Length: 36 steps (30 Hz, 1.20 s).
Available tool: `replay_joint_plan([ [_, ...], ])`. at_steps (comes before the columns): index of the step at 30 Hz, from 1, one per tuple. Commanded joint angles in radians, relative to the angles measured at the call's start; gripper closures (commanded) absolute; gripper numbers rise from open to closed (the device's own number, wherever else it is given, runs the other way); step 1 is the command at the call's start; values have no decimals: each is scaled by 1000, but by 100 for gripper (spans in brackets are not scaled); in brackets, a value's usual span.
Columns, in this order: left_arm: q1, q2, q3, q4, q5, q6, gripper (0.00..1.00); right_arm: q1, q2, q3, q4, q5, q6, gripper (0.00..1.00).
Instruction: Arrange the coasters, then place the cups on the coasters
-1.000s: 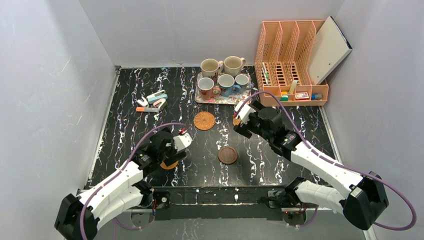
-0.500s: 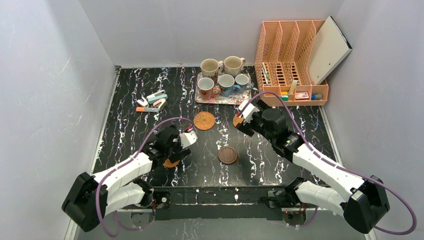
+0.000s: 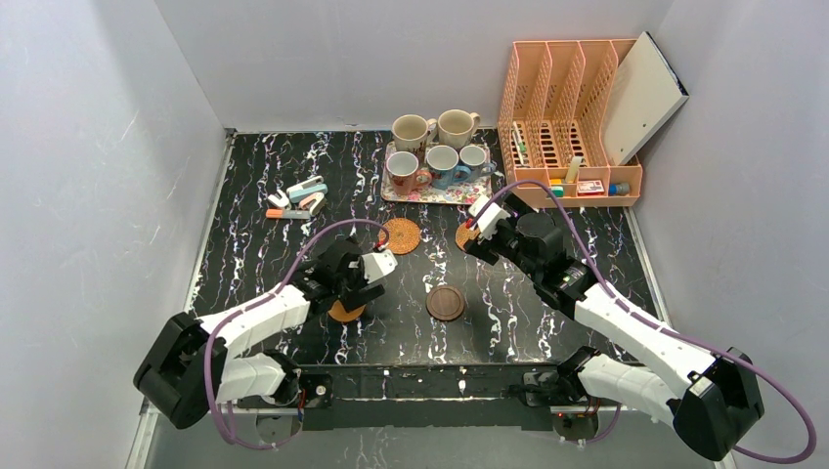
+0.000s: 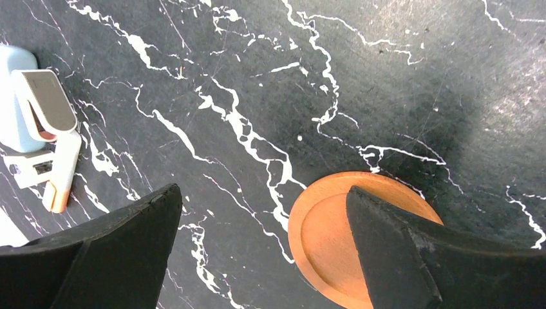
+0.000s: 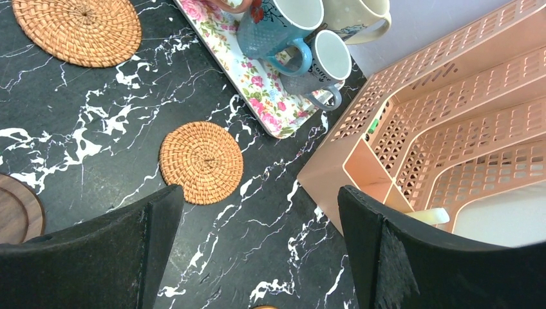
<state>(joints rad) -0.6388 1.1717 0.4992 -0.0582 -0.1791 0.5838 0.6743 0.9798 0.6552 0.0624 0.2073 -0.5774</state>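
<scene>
Five cups stand on the floral tray (image 3: 391,192) at the back: two cream ones (image 3: 411,130), a reddish one with a white inside (image 3: 403,173), a blue one (image 3: 442,164) and a small one with a blue handle (image 5: 325,64). One woven coaster (image 3: 400,235) lies in front of the tray. A second woven coaster (image 5: 201,162) lies just ahead of my open right gripper (image 5: 261,191). Nearer the arms rests the dark brown coaster (image 3: 446,303). My left gripper (image 4: 264,192) is open and empty, its right finger over a smooth orange-brown coaster (image 4: 328,235).
A peach file organiser (image 3: 572,117) holding small items stands at the back right, close to my right gripper. Staplers and similar small tools (image 3: 298,200) lie at the left. Grey walls close off three sides.
My left arm has swung right and slightly away from the base, and the orange-brown coaster under it sits a little further right. My right gripper has barely moved.
</scene>
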Motion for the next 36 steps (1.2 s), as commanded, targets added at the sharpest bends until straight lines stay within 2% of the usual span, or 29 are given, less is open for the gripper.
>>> replay_joint_plan([
  [1,-12,48,12,-28,39,-19,2,-9,-10,-7,56,17,-6,2],
  [13,-16,129,49,13,56,-24,2,-19,-16,-12,57,5,-6,2],
  [22,-16,74,38,29,71,-40,2,-22,-5,-14,54,10,-13,2],
  [26,-16,4,37,35,71,-76,2,-34,11,-3,37,22,-14,2],
  [30,-12,-150,6,38,67,-92,2,-89,43,49,-56,74,5,2],
  [34,-2,-281,-17,-4,65,-93,2,-219,81,81,-166,115,32,2],
  [36,1,-326,-24,-36,83,-94,2,-311,101,98,-222,76,47,2],
])
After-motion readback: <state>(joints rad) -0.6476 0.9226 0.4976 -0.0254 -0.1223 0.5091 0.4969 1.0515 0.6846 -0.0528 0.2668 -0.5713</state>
